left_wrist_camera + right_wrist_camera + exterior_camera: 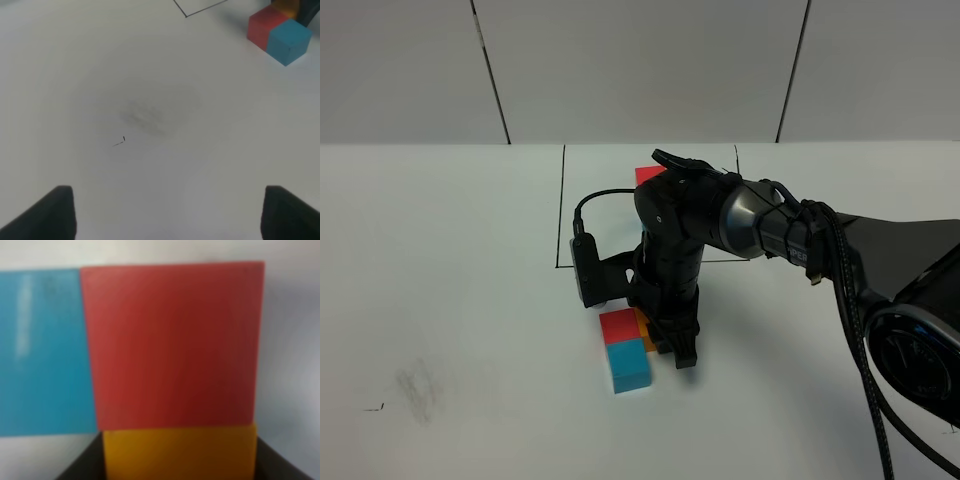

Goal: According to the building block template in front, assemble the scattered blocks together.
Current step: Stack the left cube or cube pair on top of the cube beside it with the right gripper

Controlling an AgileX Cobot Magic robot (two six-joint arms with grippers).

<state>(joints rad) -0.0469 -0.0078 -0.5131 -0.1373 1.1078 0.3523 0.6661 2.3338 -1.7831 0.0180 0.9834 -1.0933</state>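
The red block and the light blue block sit edge to edge on the white table, blue nearer the front. A sliver of the orange block shows against the red block's right side. My right gripper points down, shut on the orange block. The right wrist view shows the orange block between the dark fingers, flush with the red block, and the blue block beside the red. Of the template, only a red cube shows behind the arm. My left gripper is open over bare table.
A thin black rectangle is drawn on the table behind the blocks, and the right arm reaches across it. A faint smudge and a small dark mark lie on the table under the left gripper.
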